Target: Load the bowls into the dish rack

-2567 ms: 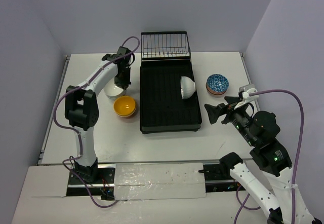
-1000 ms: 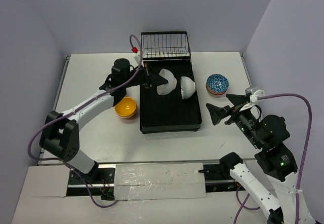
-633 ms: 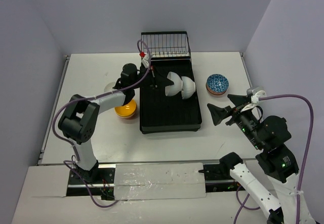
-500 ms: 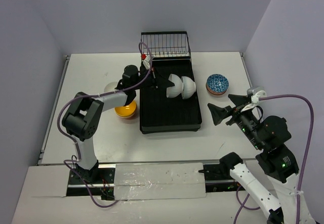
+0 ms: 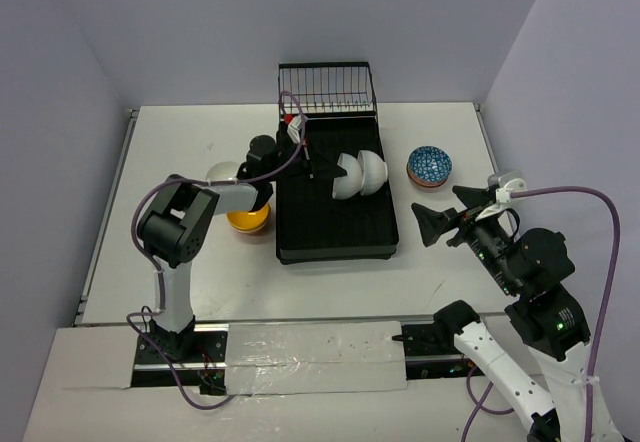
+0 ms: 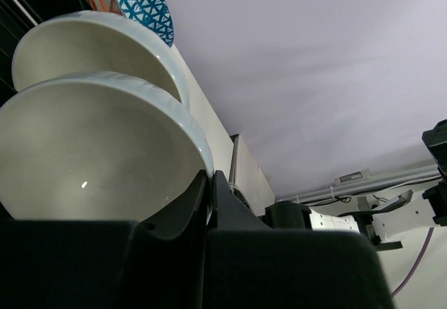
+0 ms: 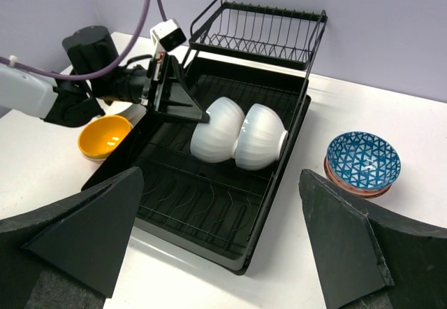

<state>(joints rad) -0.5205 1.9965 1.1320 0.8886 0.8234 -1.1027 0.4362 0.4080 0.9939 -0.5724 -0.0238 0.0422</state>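
The step in hand looks like setting a bowl down in the rack. The left gripper (image 7: 187, 111) pinches the rim of a plain white, round, glossy ceramic-looking bowl (image 7: 218, 139), its jaws pressed tight on the wall. It holds the bowl on edge over the slats of the large black rectangular dish rack (image 7: 202, 207), toward the rack's far half. That bowl leans toward, and seems to touch, a second white bowl (image 7: 260, 138) just to its right, also on edge in the tray. The raised black wire basket (image 7: 260, 31) at the rack's far end holds nothing that I can see. Next, I judge, the left jaws must part and draw back leftward without dragging the rim, since both tilted bowls could roll or tip. The right gripper (image 5: 425, 224) hangs just right of the rack's near end, jaws spread wide and holding nothing. Outside the rack, on the white table (image 5: 180, 262), a third white bowl (image 5: 221, 171) and a yellow bowl (image 7: 106, 136), seemingly nested in another, lie to the left. A blue-patterned bowl (image 7: 363, 158) sits to the right, apparently atop others.
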